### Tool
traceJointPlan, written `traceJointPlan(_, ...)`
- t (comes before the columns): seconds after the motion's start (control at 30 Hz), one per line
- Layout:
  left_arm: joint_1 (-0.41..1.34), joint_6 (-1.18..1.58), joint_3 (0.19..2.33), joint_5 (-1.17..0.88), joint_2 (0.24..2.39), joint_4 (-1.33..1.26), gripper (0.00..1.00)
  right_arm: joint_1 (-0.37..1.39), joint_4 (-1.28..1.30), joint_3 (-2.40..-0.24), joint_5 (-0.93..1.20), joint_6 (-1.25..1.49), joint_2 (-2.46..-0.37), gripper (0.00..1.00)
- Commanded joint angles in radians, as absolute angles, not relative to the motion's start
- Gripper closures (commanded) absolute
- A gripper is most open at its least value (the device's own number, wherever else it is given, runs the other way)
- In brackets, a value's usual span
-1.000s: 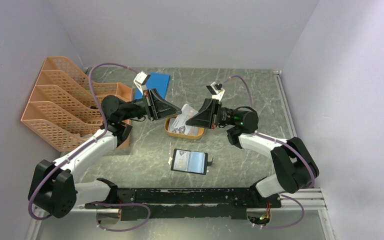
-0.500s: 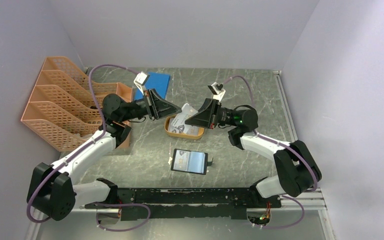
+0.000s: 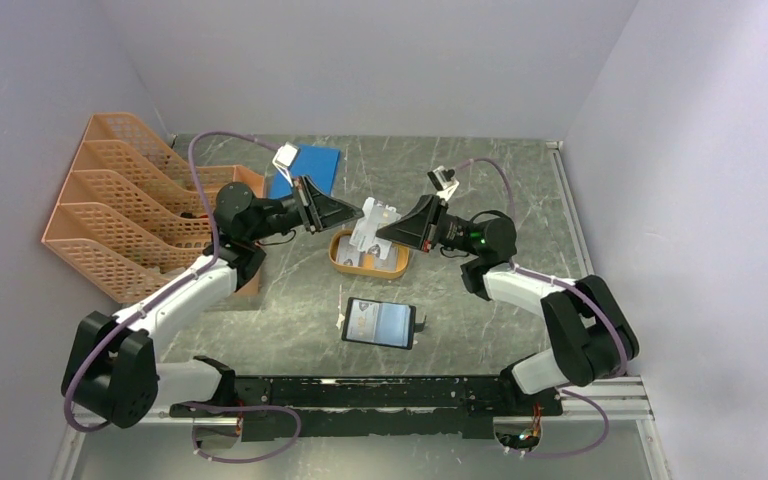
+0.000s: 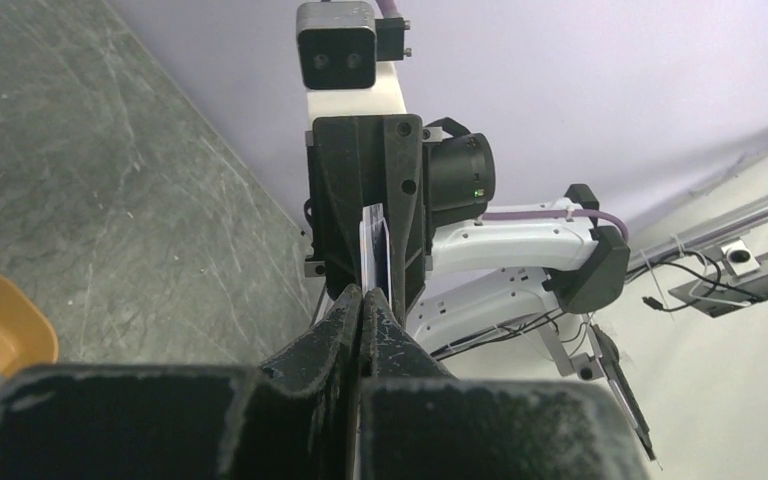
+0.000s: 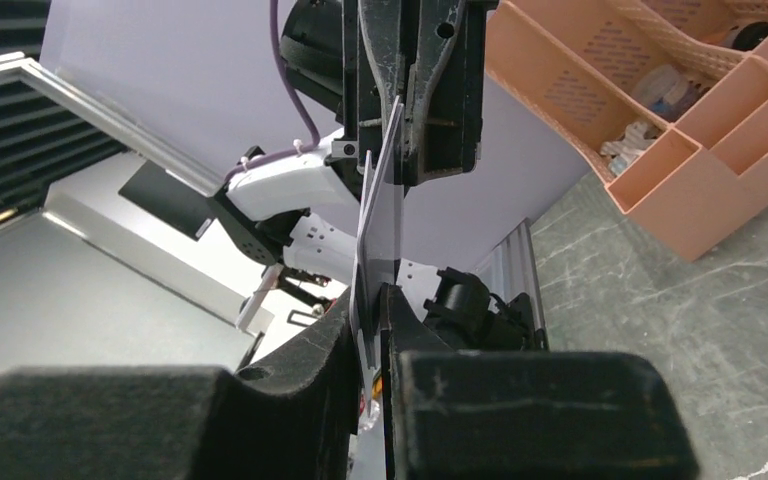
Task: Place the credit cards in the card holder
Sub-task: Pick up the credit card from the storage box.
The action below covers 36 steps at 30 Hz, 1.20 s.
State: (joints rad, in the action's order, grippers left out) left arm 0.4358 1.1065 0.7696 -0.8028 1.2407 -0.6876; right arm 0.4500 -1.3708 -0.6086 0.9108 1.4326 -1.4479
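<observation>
A pale grey credit card [image 3: 374,220] stands on edge in the air above the orange oval dish [image 3: 341,262], pinched from both sides. My left gripper [image 3: 360,213] is shut on its far edge; the card's thin edge [image 4: 372,250] runs into its closed tips. My right gripper [image 3: 381,235] is shut on the card's near end [image 5: 380,215], and a second sheet seems to lie behind it. More pale cards [image 3: 364,258] lie in the dish. The black card holder [image 3: 380,323] lies open and flat in front of the dish, its shiny pockets up.
An orange mesh file organiser [image 3: 125,205] fills the left side and also shows in the right wrist view [image 5: 660,110]. A blue flat sheet [image 3: 312,165] lies behind the left gripper. The dish rim [image 4: 5,320] shows in the left wrist view.
Both grippers have sunk a little towards the dish and tilted level, facing each other. The card is still held upright between their tips.
</observation>
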Motion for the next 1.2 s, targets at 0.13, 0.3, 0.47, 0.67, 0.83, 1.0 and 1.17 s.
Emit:
traceJointPlan(0.13, 0.406, 1.109, 0.745, -0.743, 1.289, -0.726, 0.95, 0.404, -1.372, -0.574, 0.881, 1.424, -1.475, 0.89)
traceJointPlan(0.3, 0.395, 1.129, 0.734, -0.735, 1.309, -0.749, 0.95, 0.397, -1.352, -0.571, 0.883, 1.41, -1.485, 0.9)
traceJointPlan(0.47, 0.383, 1.135, 0.725, -0.727, 1.317, -0.75, 0.95, 0.388, -1.319, -0.559, 0.876, 1.388, -1.487, 0.98)
traceJointPlan(0.67, 0.379, 1.107, 0.743, -0.752, 1.342, -0.712, 0.92, 0.385, -1.324, -0.555, 0.884, 1.376, -1.489, 1.0)
traceJointPlan(0.83, 0.379, 1.134, 0.729, -0.79, 1.348, -0.769, 0.52, 0.385, -1.341, -0.561, 0.899, 1.376, -1.478, 1.0)
traceJointPlan(1.0, 0.374, 1.166, 0.713, -0.794, 1.322, -0.818, 0.3, 0.385, -1.328, -0.561, 0.905, 1.367, -1.47, 1.0)
traceJointPlan(1.17, 0.374, 1.14, 0.719, -0.785, 1.312, -0.797, 0.11, 0.391, -1.31, -0.57, 0.907, 1.361, -1.469, 1.0)
